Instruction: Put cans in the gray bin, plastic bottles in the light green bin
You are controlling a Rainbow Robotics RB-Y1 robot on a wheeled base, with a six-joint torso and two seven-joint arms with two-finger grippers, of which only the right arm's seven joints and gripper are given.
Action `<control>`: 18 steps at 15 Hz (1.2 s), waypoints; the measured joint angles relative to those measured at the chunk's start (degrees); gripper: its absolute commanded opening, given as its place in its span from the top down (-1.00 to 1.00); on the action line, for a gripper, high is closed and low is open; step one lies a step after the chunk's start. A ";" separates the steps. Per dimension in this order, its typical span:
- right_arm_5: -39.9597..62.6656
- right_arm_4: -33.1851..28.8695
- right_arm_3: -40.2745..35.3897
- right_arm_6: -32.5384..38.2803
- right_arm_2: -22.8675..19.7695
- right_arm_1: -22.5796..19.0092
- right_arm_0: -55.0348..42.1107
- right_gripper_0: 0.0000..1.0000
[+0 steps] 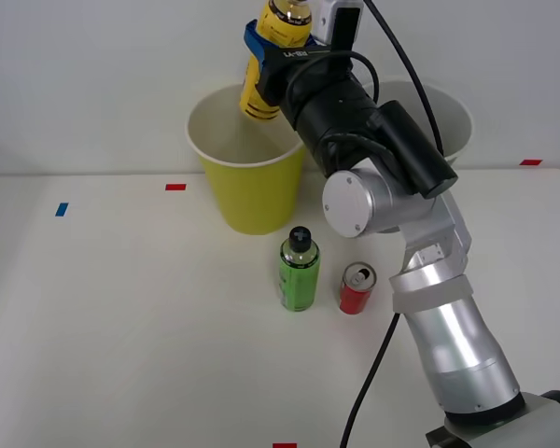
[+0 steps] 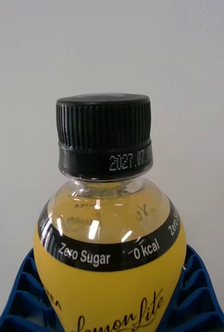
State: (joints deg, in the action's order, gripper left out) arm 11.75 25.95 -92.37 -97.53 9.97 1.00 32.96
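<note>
yellow-wrap bottle, black cap, held in blue fingers above the light green bin, tilted. green-wrap bottle upright on table in front of that bin, red can upright just beside it, apart. gray bin behind the arm, mostly hidden.

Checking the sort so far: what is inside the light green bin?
The light green bin shows bare whitish inner wall; its bottom is hidden by its front wall. The yellow bottle hangs above it in the right pincer.
</note>
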 measured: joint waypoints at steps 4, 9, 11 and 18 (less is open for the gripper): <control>0.14 0.00 0.00 0.06 0.48 0.00 0.00 -0.70; 1.14 -0.02 1.54 -0.09 1.13 0.00 0.01 -1.00; 1.04 -0.02 1.89 -0.47 1.38 0.00 0.01 -1.00; 0.06 -0.02 1.93 -0.84 1.54 0.00 0.01 -1.00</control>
State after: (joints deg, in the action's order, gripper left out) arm 11.81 25.93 -90.44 -98.37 11.51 1.00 32.96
